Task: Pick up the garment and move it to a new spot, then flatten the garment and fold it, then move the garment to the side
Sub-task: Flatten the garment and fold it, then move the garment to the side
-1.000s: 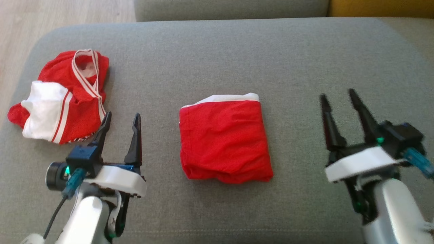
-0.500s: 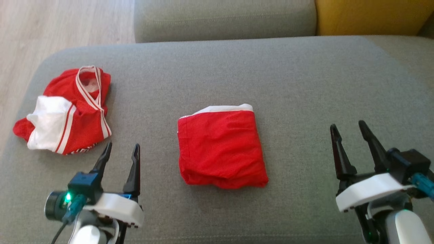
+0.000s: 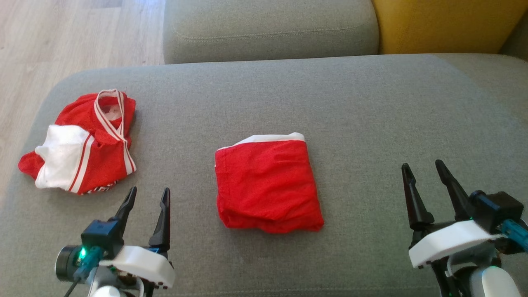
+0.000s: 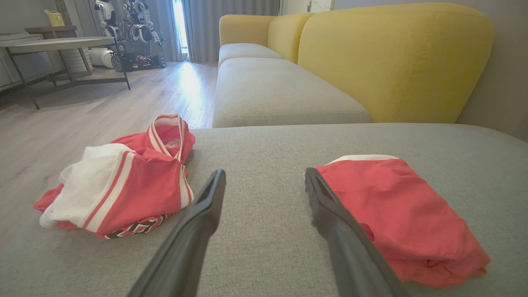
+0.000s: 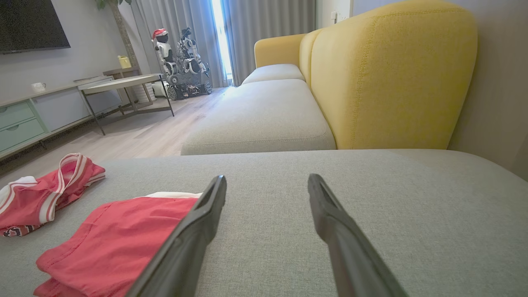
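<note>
A folded red garment (image 3: 268,185) with a white edge lies flat in the middle of the grey cushion (image 3: 330,103). It also appears in the left wrist view (image 4: 396,210) and the right wrist view (image 5: 115,243). A second, crumpled red-and-white garment (image 3: 82,144) (image 4: 123,185) (image 5: 41,194) sits at the cushion's left end. My left gripper (image 3: 149,190) (image 4: 265,173) stands open and empty between the two garments, near the front edge. My right gripper (image 3: 422,164) (image 5: 267,178) is open and empty over bare cushion, right of the folded garment.
Another grey seat cushion (image 3: 268,29) and a yellow backrest (image 3: 449,24) lie beyond. Wooden floor (image 3: 62,37) borders the cushion's left edge. Across the room stand a table (image 4: 57,43) and another robot (image 4: 128,33).
The head camera has tilted up, shifting the whole picture down. Both grippers have drawn back toward me, away from the garments. The garments lie as before.
</note>
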Motion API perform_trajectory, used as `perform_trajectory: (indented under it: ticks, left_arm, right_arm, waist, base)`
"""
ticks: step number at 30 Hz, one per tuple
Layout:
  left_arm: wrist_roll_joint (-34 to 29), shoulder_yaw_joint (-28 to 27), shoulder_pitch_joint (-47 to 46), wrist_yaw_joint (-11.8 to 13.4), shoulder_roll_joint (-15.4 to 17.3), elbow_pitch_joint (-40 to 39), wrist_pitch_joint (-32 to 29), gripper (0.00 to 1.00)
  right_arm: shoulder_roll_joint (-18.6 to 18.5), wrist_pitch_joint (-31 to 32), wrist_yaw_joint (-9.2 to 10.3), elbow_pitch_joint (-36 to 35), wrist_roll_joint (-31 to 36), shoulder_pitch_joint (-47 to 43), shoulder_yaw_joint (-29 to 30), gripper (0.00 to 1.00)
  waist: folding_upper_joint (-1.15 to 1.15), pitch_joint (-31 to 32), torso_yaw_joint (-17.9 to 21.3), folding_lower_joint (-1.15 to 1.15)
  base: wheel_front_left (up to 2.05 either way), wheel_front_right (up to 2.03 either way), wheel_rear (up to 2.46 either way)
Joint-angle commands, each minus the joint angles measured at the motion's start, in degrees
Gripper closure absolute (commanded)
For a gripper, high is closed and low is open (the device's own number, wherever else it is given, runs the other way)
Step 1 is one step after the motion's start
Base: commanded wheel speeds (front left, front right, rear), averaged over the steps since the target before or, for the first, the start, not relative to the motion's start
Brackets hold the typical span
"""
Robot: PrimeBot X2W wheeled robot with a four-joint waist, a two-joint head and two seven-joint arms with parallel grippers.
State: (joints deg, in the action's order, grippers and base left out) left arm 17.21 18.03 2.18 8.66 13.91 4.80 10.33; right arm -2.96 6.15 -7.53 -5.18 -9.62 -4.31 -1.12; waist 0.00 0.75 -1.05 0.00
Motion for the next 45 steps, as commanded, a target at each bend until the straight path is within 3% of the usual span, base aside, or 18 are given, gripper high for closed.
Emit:
perform_trajectory:
  ticks: [1, 28, 33, 45]
  left_arm:
    - [0.4, -1.9, -2.4, 0.5, 1.0, -2.2, 0.0, 0.0]
    - [1.1, -0.7, -4.9, 0.3, 1.4, -2.0, 0.2, 0.0]
    - [1.0, -0.3, -7.3, -0.2, 1.1, -2.0, 0.8, 0.0]
    - [0.7, 1.6, -12.8, -2.0, -1.3, 0.5, 3.0, 0.0]
  right_arm:
    - [-0.3, 0.0, 0.04, -2.5, -0.3, 1.5, -1.0, 0.0]
    - [-0.2, 1.0, 0.04, -1.0, 0.6, 2.7, -1.4, 0.0]
    - [-0.8, 1.6, 0.04, 3.9, 0.4, 5.6, -4.0, 0.0]
    - [-0.6, 1.4, 0.04, 23.2, -2.0, 15.1, -10.6, 0.0]
  waist:
    - [0.0, -0.1, 0.0, 0.0]
    - [0.0, -2.0, -2.0, 0.0]
    - [0.0, -4.8, -4.3, 0.0]
    - [0.0, -10.6, -10.0, 0.0]
  base:
    - [0.0, 0.0, 0.0]
    - [0.0, 0.0, 0.0]
    - [0.0, 0.0, 0.0]
    - [0.0, 0.0, 0.0]
